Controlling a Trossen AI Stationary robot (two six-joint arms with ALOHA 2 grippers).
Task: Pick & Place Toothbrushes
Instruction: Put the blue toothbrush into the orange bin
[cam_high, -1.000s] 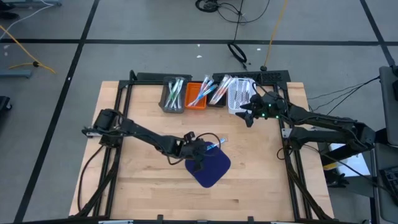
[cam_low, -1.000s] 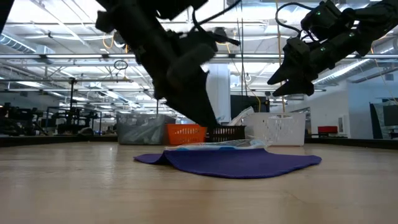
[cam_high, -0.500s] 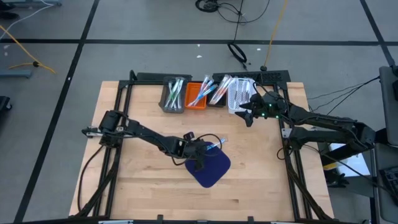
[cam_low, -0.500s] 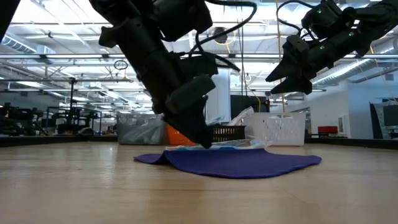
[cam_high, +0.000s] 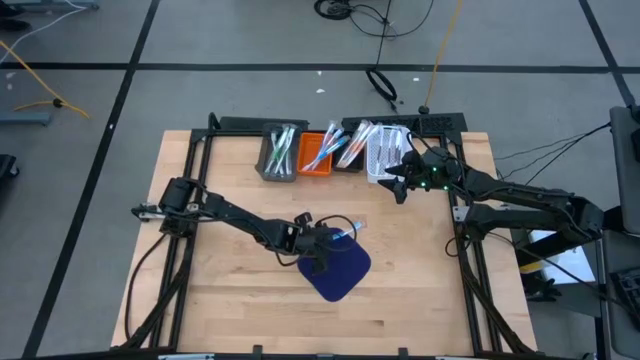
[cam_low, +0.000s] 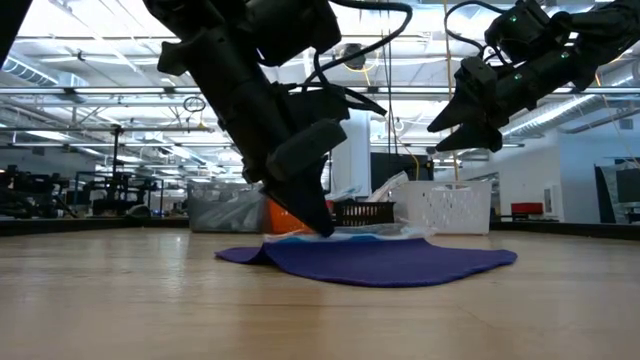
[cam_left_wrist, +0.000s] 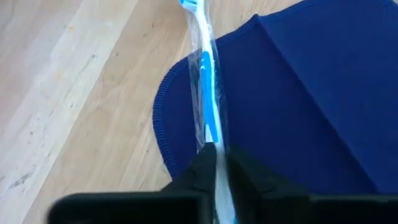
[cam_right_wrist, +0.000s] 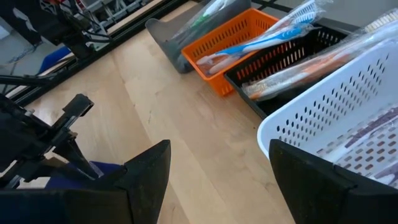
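A blue toothbrush (cam_left_wrist: 205, 81) in a clear wrapper lies across the far left edge of the dark blue mat (cam_high: 340, 270), its far end reaching onto the wood. My left gripper (cam_left_wrist: 216, 163) is down on it at the mat's left side (cam_high: 322, 243), shut on the toothbrush. My right gripper (cam_high: 397, 186) hangs open in the air at the near side of the white bin (cam_high: 385, 152), holding nothing. More wrapped toothbrushes stick out of the grey bin (cam_high: 278, 152), the orange bin (cam_high: 317, 152) and the black bin (cam_high: 348, 150). My left gripper pinches the wrapped handle (cam_left_wrist: 211, 138) of the blue toothbrush between its two fingers, one on each long side. The fingers slant down from the table's left side. The toothbrush lies flat, partly on the mat (cam_left_wrist: 298, 93) and partly on the table.
The row of bins stands along the table's far edge, inside the black frame (cam_high: 200, 170). Bare wood lies to the left of the mat and toward the near edge. Cables (cam_high: 385, 85) run on the floor beyond the table.
My left gripper has come down and a little nearer onto the toothbrush at the mat's edge. The toothbrush and the mat lie where they lay.
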